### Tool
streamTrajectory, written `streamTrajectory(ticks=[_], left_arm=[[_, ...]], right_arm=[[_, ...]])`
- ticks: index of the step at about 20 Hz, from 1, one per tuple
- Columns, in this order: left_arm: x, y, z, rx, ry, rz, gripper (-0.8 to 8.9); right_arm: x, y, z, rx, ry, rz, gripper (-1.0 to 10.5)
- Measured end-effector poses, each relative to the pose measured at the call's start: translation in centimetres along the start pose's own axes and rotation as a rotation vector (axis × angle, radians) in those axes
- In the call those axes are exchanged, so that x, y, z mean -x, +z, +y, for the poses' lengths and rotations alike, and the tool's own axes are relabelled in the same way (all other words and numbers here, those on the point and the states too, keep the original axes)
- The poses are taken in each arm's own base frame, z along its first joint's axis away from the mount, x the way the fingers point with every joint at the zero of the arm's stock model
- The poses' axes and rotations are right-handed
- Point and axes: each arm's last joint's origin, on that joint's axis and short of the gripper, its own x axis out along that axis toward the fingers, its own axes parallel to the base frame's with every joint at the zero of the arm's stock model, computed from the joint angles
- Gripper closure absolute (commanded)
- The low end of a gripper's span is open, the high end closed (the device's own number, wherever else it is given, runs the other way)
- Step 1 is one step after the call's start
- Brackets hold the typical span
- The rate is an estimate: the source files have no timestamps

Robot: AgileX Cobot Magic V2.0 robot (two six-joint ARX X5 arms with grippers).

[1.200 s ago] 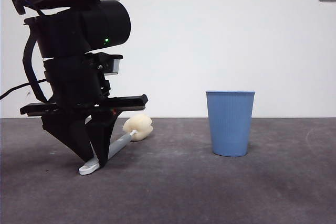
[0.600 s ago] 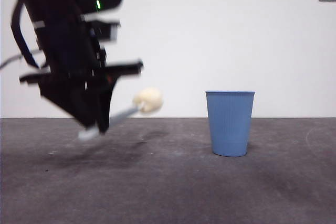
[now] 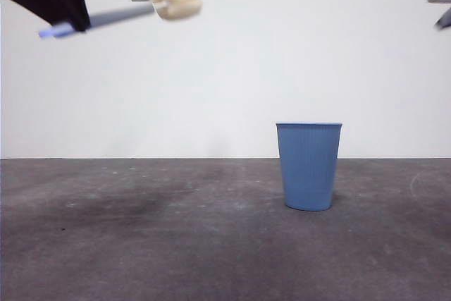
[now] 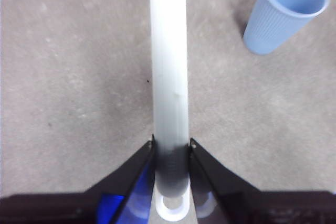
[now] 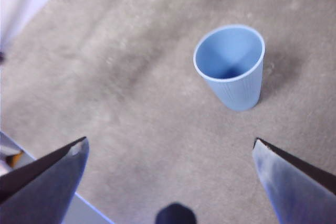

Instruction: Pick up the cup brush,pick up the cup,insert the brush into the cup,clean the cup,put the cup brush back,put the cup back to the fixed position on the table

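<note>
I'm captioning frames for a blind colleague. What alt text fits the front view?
The left pincer, at the top left corner, holds the cup brush high in the air, sponge head pointing right. The cup stands upright on the table, right of centre, before a white wall.

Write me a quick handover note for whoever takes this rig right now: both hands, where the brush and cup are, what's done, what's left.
Left hand: shut on the brush handle, held high above the table, sponge head toward the cup side.
Right hand: open, empty, high up to the right of the cup.
Cup: upright on the table, untouched, empty.
Done: brush picked up.
Left: pick up the cup, insert the brush, clean, put brush and cup back.
</note>
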Motion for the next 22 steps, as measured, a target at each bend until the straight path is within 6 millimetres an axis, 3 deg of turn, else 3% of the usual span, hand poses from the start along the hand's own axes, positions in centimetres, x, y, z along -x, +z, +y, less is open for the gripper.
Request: streamTrajectory(ticks=[3, 8, 12, 22], left_arm=[[1.3, -0.6, 0.3, -0.011, 0.000, 0.000, 8.22], [1.7, -0.9, 0.4, -0.032, 0.001, 0.015, 8.22], [1.7, -1.0, 0.4, -0.053, 0.000, 0.019, 8.22], [1.7, -1.0, 0.3, -0.057, -0.041, 0.034, 8.22]], right_arm=[[-3.7, -1.7, -0.3, 0.009, -0.075, 0.084, 3.5], [-7.3, -3.5, 0.4, 0.058, -0.147, 0.036, 3.5], [-9.9, -6.3, -0.1, 0.069, -0.216, 0.015, 3.5], [-15.5, -6.9, -1.7, 0.126, -0.236, -0.122, 3.5]])
